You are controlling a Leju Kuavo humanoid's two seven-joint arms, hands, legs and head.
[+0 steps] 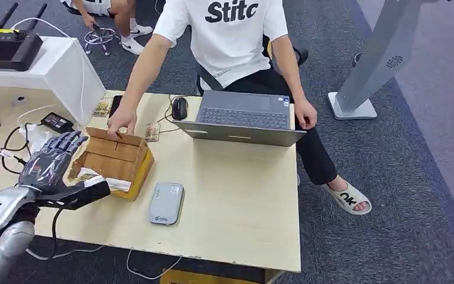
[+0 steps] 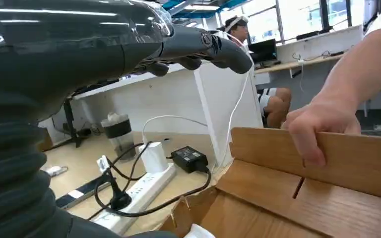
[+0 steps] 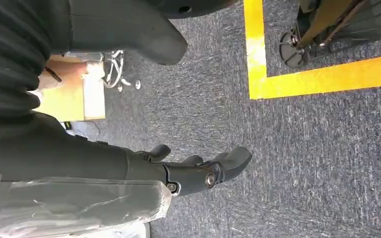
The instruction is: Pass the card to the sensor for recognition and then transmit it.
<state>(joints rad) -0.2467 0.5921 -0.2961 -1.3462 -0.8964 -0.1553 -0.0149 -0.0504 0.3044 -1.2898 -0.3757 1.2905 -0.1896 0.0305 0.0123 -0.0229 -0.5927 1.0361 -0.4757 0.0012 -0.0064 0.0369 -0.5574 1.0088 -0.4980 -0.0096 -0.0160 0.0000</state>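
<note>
My left hand [image 1: 53, 165] hovers over the left edge of an open cardboard box [image 1: 118, 155], fingers spread and thumb stretched toward the box, holding nothing. In the left wrist view the fingers [image 2: 193, 44] reach out above the box [image 2: 327, 198]. A white card [image 1: 109, 182] lies inside the box near my thumb. The grey flat sensor [image 1: 166, 203] sits on the table just right of the box. My right hand [image 3: 198, 173] hangs over the carpet with lightly bent fingers and nothing in it.
A person seated behind the table holds the box's far flap with one hand [image 1: 121, 123] [image 2: 317, 124]. A laptop [image 1: 242, 118], a mouse [image 1: 179, 107] and loose cards [image 1: 152, 131] lie at the back. A power strip [image 2: 139, 191], an adapter [image 1: 56, 122] and cables lie at the left.
</note>
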